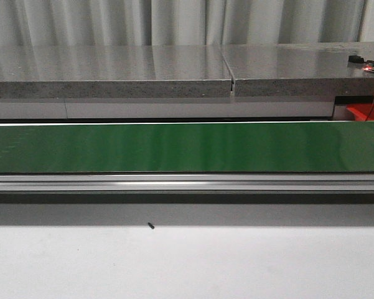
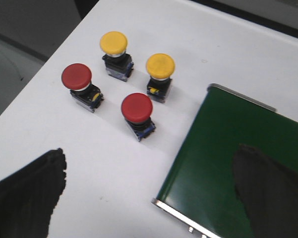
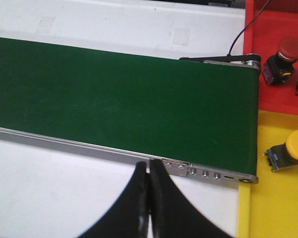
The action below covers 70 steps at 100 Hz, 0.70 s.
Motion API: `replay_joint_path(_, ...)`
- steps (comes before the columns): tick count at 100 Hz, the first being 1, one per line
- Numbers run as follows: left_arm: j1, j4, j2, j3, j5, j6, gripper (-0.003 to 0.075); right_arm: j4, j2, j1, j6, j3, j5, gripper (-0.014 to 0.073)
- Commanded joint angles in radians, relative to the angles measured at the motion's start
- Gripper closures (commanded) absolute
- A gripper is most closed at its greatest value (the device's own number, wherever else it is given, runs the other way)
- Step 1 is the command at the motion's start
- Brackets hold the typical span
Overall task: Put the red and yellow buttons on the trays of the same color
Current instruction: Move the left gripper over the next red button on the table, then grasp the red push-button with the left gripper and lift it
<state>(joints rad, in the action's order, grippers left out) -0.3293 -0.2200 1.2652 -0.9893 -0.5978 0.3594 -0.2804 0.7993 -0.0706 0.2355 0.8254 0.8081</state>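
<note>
Front view: a green conveyor belt [image 1: 187, 147] runs the full width, with an aluminium rail along its near edge. The white table [image 1: 187, 261] lies in front, carrying one small dark speck [image 1: 150, 225]. A grey stone-look counter [image 1: 112, 71] sits behind the belt, curtains beyond it. A corner of red tray [image 1: 364, 112] shows at far right, with a thin red cable above it. Neither arm appears in this view.

Left wrist view: four push buttons stand upright on the white table, just beside the belt's end. Two are yellow-capped [image 2: 113, 43] [image 2: 160, 65], two red-capped [image 2: 76, 77] [image 2: 137, 107]. All four are apart from one another and each sits on a dark base block. The left gripper [image 2: 149, 193] is spread wide, its dark fingers [image 2: 27, 193] at the frame's edges, holding nothing; one finger is over the table, the other over the belt.

Right wrist view: the right gripper [image 3: 149, 203] has its fingers pressed together, with nothing between them, above the belt's near rail. Past the belt's end, a red tray [image 3: 277, 104] holds a red button [image 3: 285, 54] standing upright; a second item at the frame's edge is too cropped to identify. The adjoining yellow tray [image 3: 268, 208] holds a yellow button [image 3: 290, 151] standing upright.

No readable writing or brand marks in any view.
</note>
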Motion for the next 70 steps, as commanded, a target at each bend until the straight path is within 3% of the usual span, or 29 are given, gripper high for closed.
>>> replay_joint_path(1, -0.026, 0.003, 0.062, -0.073, 0.030, 0.007, 0.0062, -0.019, -0.008, 0.002, 0.009, 0.026, -0.057, 0.0662)
replay_joint_path(23, -0.071, 0.003, 0.245, -0.159, 0.013, -0.019, 0.0062, -0.019, -0.008, 0.002, 0.009, 0.026, -0.057, 0.0662)
replay_joint_path(70, -0.070, 0.005, 0.470, -0.264, 0.034, -0.063, 0.0062, -0.019, -0.008, 0.002, 0.009, 0.026, -0.057, 0.0662)
